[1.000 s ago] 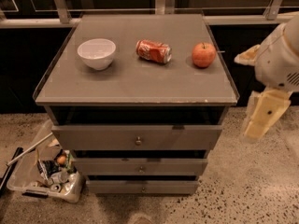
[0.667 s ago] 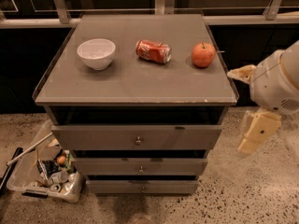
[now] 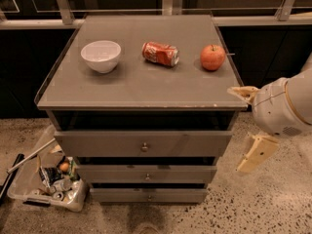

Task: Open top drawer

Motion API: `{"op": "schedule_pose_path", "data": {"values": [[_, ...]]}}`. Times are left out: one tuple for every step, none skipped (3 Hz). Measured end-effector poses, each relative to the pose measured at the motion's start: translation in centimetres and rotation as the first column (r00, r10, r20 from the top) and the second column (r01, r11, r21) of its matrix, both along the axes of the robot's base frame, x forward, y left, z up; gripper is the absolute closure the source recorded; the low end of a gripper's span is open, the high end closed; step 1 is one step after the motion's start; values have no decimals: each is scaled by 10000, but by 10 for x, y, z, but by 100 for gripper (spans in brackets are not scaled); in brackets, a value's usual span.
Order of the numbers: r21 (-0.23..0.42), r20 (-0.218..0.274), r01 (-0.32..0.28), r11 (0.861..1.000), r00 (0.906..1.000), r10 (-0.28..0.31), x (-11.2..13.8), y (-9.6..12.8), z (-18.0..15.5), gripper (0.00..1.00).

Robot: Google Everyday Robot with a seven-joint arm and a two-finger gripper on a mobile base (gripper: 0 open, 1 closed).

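Camera view: a grey cabinet with a glossy flat top stands on a speckled stone floor. The top drawer, a wide matte grey front with one small round metal knob at its middle, sits just under the top's front edge, with a dark gap above it. Two slimmer grey drawers lie below it.

The robot's gripper hangs at the cabinet's right front corner, on a rounded white arm housing. Its two cream fingers are spread wide apart, one reaching toward the corner of the top, the other pointing down beside the drawer's right end. Nothing is between them, and whether the upper one touches the top's corner cannot be told. The knob is well apart from the gripper.

On the top stand a white round bowl at the left, a dented red soda can on its side in the middle, and a red apple at the right. A clear plastic bin of rubbish sits on the floor at the left.
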State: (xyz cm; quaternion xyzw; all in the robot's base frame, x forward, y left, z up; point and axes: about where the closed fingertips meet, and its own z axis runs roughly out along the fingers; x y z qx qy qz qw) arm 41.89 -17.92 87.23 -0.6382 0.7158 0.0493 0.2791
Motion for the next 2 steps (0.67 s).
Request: {"op": "schedule_pose_path", "data": {"values": [[79, -126, -123, 9999, 9998, 124, 5, 8, -14, 0], [161, -248, -147, 9998, 9996, 151, 16, 16, -36, 0]]}}
